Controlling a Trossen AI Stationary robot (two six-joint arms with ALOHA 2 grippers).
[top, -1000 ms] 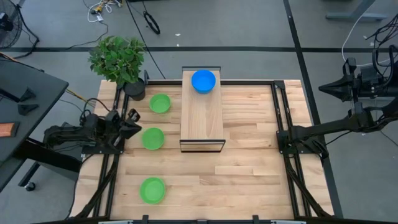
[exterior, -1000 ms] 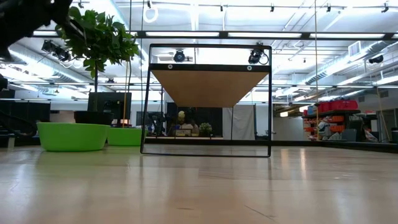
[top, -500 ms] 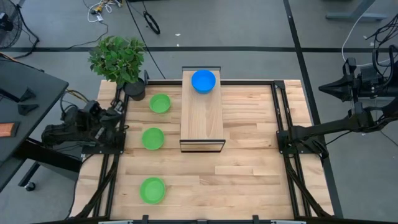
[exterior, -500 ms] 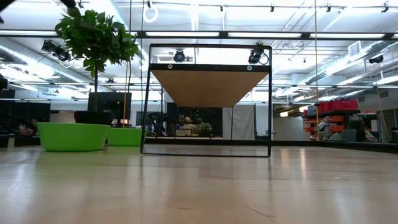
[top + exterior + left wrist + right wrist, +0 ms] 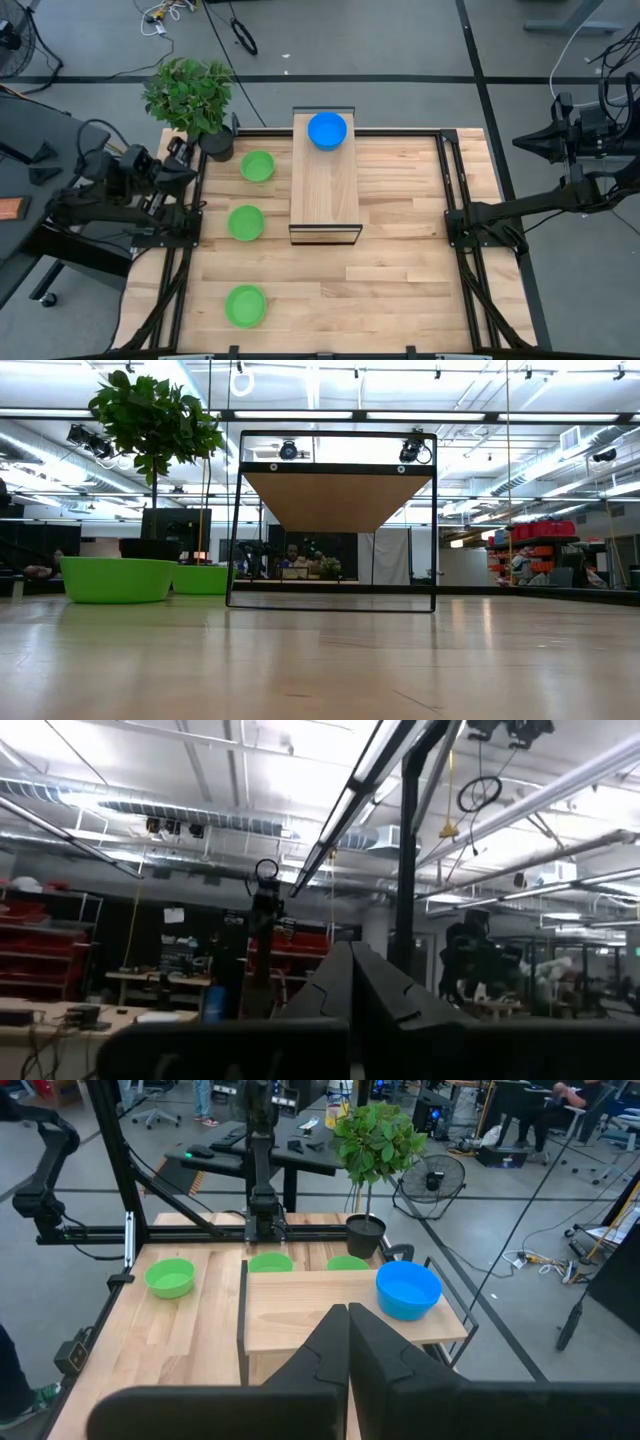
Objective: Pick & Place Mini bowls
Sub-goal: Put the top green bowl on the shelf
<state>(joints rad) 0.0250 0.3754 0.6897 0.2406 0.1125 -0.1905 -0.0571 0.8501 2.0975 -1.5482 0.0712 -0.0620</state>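
Note:
Three green mini bowls [image 5: 257, 166] [image 5: 246, 222] [image 5: 245, 305] sit rim up on the table's left half. A blue mini bowl [image 5: 327, 131] rests on the far end of a raised wooden shelf [image 5: 325, 195]. My left gripper [image 5: 186, 163] is raised at the table's left edge, clear of the bowls, and tipped upward. Its fingers [image 5: 352, 982] are shut with nothing between them. My right gripper [image 5: 520, 141] waits beyond the right edge, shut [image 5: 347, 1342] and empty, facing the blue bowl [image 5: 408, 1288].
A potted leafy plant [image 5: 190, 95] stands at the far left corner, close to my left gripper. The shelf's black wire frame [image 5: 335, 605] stands mid-table. Dark rails [image 5: 455, 200] run along both side edges. Bare wood lies on the table's right half [image 5: 410, 250].
My left gripper has risen from beside the middle green bowl and drawn back toward the table's left edge, tipping upward and leaving the low view. The bowls have stayed where they were.

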